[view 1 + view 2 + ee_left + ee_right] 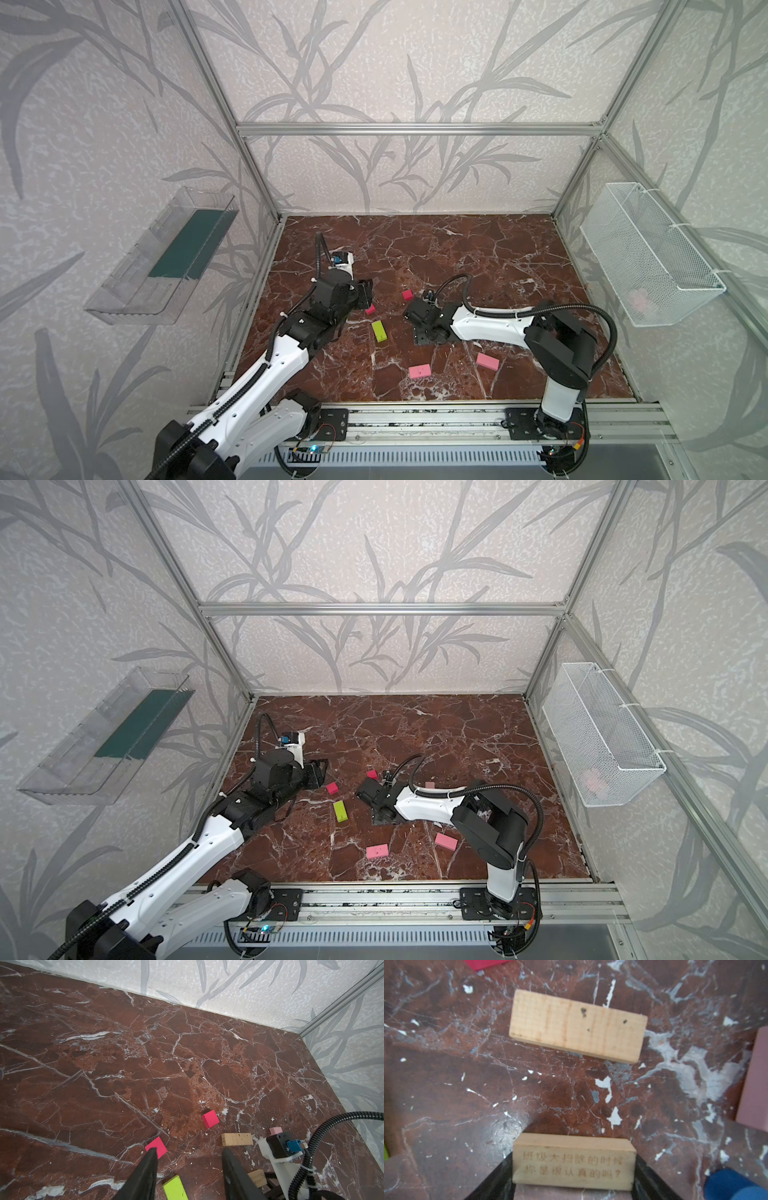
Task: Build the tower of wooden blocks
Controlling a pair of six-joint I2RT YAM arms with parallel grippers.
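White-shelled arms (270,370), black joints (557,340), ribbed cables (361,1115).

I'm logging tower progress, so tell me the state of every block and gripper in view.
engraved tan bar: gripped by right gripper.
plain tan bar: flat, loose.
lime-green bar: flat, loose.
rear red cube: loose.
front red cube: loose.
front pink bars: flat, apart, unstacked.
third pink bar: mostly hidden.
blue disc: partly seen, unstacked.
left gripper: open, empty.
right gripper: closed on that bar's ends.

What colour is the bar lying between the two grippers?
The bar is lime green, clearest in a top view.
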